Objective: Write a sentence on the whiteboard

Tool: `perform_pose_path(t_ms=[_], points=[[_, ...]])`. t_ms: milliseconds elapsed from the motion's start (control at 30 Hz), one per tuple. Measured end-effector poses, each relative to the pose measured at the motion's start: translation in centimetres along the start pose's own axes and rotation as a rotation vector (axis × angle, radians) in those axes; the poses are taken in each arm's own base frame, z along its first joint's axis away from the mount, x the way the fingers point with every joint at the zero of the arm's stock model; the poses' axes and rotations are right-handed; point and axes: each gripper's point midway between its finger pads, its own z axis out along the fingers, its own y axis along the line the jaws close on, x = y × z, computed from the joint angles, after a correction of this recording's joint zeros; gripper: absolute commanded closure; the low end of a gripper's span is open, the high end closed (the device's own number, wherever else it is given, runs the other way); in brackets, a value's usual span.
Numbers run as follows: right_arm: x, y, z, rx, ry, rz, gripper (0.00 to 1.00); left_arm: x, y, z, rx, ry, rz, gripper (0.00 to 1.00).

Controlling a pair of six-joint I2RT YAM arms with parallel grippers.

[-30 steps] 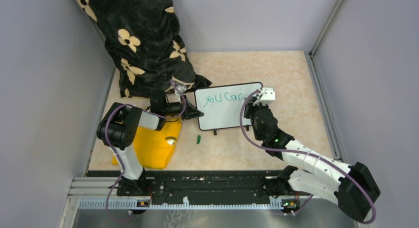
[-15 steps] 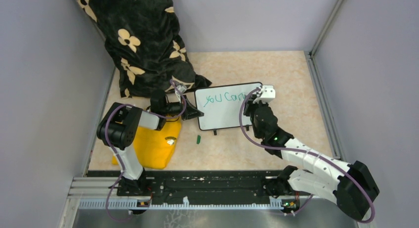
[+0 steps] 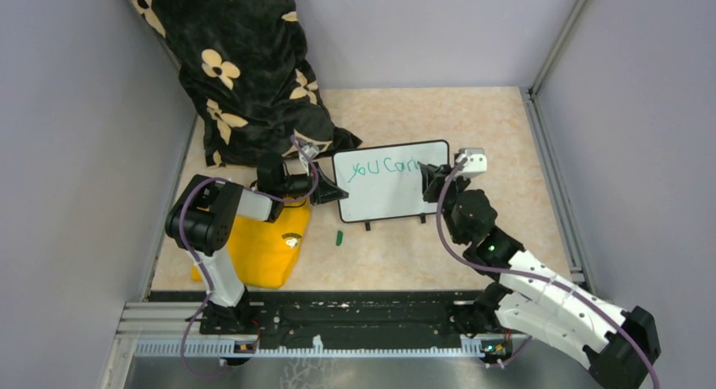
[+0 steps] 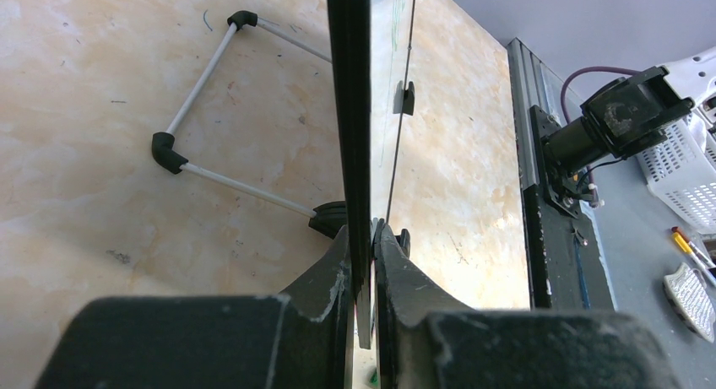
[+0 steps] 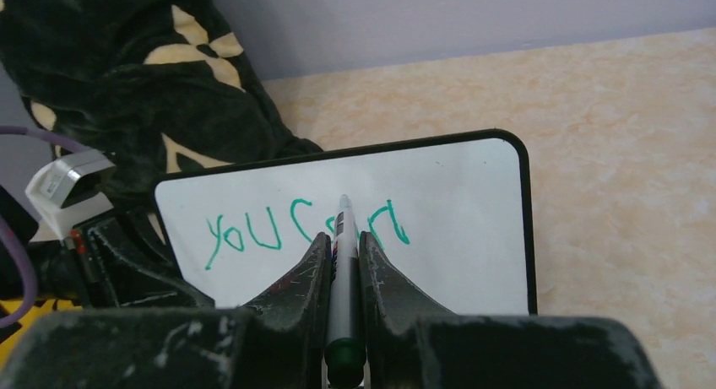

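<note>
The whiteboard [image 3: 384,199] stands upright on the table, with the green words "you can" [image 3: 384,165] in one line along its top. My left gripper [image 3: 334,192] is shut on the board's left edge; in the left wrist view the black frame [image 4: 349,110] sits clamped in my left gripper [image 4: 361,235]. My right gripper [image 3: 433,180] is by the board's right edge, shut on a green marker [image 5: 343,254]. In the right wrist view the marker tip points at the word "can" [image 5: 384,224] on the board [image 5: 456,245]. I cannot tell if the tip touches.
A green marker cap [image 3: 339,237] lies on the table in front of the board. A yellow cloth [image 3: 262,250] lies under the left arm. A black flowered cloth [image 3: 245,68] hangs at the back left. The board's white wire stand [image 4: 203,94] rests behind it.
My right gripper has moved right and back from the board's face with the marker, uncovering the end of "can". The left gripper and the board have not moved.
</note>
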Motion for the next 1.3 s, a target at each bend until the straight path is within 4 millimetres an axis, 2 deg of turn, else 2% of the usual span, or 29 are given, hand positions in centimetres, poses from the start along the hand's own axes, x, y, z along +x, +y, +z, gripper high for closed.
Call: perform_pose_path(t_ms=[100,233,300,533,667,767,900,1300], points=[[-0.5,0.9,-1.0,-0.049,-0.002,0.01,1.0,0.0,0.0,0.0,0.0,0.0,0.001,1.0],[0.8,3.3,-2.0,-0.117,0.039,-0.017,1.0,0.0,0.0,0.0,-0.001,0.002,-0.001,1.0],[2.6,4.8,-2.4,-0.144,0.082,-0.055,1.0,0.0,0.0,0.0,-0.001,0.002,-0.002,1.0],[9.0,8.2,-2.3,-0.165,0.187,-0.197,1.0,0.0,0.0,0.0,0.0,0.004,-0.002,1.0],[11.6,9.3,-2.1,-0.163,0.206,-0.241,1.0,0.0,0.0,0.0,-0.001,0.004,-0.002,1.0],[12.8,9.7,-1.7,-0.143,0.207,-0.257,1.0,0.0,0.0,0.0,-0.001,0.005,-0.003,1.0],[13.1,9.9,-1.0,-0.108,0.184,-0.251,1.0,0.0,0.0,0.0,-0.001,0.005,-0.003,1.0],[11.0,10.3,-0.2,-0.059,0.098,-0.18,1.0,0.0,0.0,0.0,-0.001,0.005,-0.004,1.0]])
